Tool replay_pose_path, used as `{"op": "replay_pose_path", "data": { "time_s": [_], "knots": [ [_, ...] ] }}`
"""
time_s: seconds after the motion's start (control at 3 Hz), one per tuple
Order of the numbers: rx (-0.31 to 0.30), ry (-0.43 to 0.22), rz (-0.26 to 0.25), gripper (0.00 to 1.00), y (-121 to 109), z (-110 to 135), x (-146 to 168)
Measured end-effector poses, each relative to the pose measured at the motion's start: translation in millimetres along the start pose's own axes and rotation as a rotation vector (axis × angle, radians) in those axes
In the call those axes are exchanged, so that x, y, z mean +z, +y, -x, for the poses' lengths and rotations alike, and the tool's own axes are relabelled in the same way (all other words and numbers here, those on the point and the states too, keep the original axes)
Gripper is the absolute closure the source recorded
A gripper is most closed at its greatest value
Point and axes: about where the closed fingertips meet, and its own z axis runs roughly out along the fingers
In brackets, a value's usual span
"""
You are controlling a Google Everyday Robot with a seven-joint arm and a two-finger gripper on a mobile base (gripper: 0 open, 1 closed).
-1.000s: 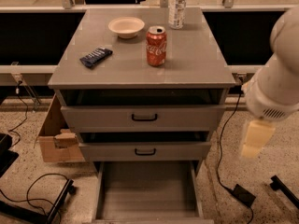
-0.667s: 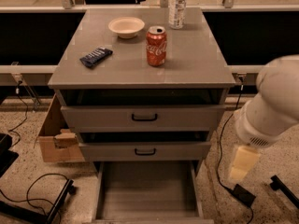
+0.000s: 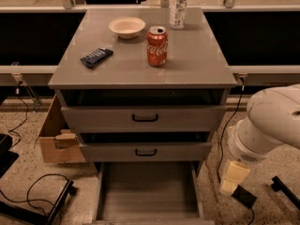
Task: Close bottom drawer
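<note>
The bottom drawer (image 3: 147, 191) of the grey cabinet is pulled far out toward me. I look down into its empty grey inside, and its front lies at the lower edge of the view with the handle out of sight. Above it are two wider grey drawers, the top drawer (image 3: 144, 118) and the middle drawer (image 3: 145, 152), each with a black loop handle and each slightly ajar. My white arm (image 3: 269, 123) comes in from the right. Its cream gripper (image 3: 232, 178) hangs low, just right of the open drawer's right side and apart from it.
On the cabinet top (image 3: 197, 55) stand a red cola can (image 3: 157, 46), a white bowl (image 3: 127, 27), a clear bottle (image 3: 178, 1) and a dark snack bar (image 3: 96, 57). A cardboard box (image 3: 55, 139) sits on the floor at left. Cables (image 3: 33, 186) and black stands lie on the floor.
My arm has come down and a little to the left, bringing the gripper lower beside the open bottom drawer. The drawers have not moved.
</note>
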Motion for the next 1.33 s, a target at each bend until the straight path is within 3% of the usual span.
{"op": "replay_pose_path", "data": {
  "time_s": [0.33, 0.67, 1.33],
  "knots": [
    [-0.001, 0.001, 0.012, 0.0, 5.8, 3.5, 13.6],
    [0.02, -0.058, 0.103, 0.0, 47.1, 15.2, 87.3],
    [0.087, -0.111, 0.206, 0.0, 108.6, 31.3, 227.0]
  ]
}}
